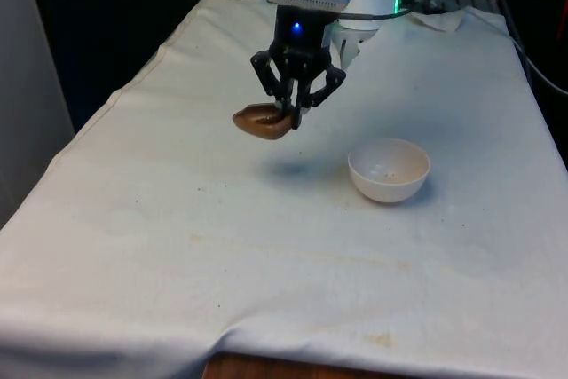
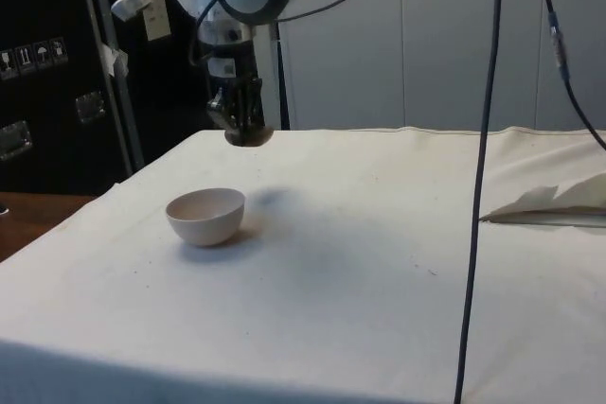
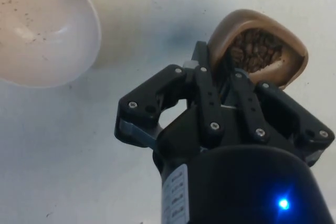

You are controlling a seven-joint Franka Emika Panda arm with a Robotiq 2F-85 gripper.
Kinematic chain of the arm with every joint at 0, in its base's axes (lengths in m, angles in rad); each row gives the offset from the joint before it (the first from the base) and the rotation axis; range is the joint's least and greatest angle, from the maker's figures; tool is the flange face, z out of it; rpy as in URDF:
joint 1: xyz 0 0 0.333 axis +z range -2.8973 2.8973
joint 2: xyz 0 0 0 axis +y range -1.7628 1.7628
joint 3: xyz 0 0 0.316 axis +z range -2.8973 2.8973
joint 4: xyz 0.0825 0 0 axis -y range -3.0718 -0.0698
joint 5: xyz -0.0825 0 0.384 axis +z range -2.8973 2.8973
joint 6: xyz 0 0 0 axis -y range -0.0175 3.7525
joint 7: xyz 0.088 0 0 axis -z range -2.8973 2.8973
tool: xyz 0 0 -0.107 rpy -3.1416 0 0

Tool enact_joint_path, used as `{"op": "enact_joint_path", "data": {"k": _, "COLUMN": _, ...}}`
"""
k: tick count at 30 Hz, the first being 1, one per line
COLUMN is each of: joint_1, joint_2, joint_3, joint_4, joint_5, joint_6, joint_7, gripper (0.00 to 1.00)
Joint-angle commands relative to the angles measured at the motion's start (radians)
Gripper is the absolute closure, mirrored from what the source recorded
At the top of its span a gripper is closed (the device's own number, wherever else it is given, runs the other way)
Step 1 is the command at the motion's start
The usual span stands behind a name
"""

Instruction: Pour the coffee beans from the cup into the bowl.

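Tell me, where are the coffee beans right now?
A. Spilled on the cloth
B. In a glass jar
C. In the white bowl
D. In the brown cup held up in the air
D. The wrist view shows the beans inside the brown cup, which the gripper holds above the cloth; the white bowl holds none.
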Motion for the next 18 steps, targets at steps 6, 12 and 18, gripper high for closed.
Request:
{"op": "enact_joint_path", "data": {"k": 6, "joint_1": 0.015, "joint_2": -0.025, "joint_3": 0.011, "joint_4": 0.000, "joint_5": -0.015, "joint_6": -0.026, "joint_7": 0.032, "gripper": 0.97}}
{"op": "enact_joint_path", "data": {"k": 12, "joint_1": 0.018, "joint_2": -0.049, "joint_3": 0.039, "joint_4": 0.003, "joint_5": -0.024, "joint_6": -0.053, "joint_7": 0.062, "gripper": 0.97}}
{"op": "enact_joint_path", "data": {"k": 18, "joint_1": 0.018, "joint_2": -0.066, "joint_3": 0.060, "joint_4": 0.006, "joint_5": -0.027, "joint_6": -0.071, "joint_7": 0.081, "gripper": 0.97}}
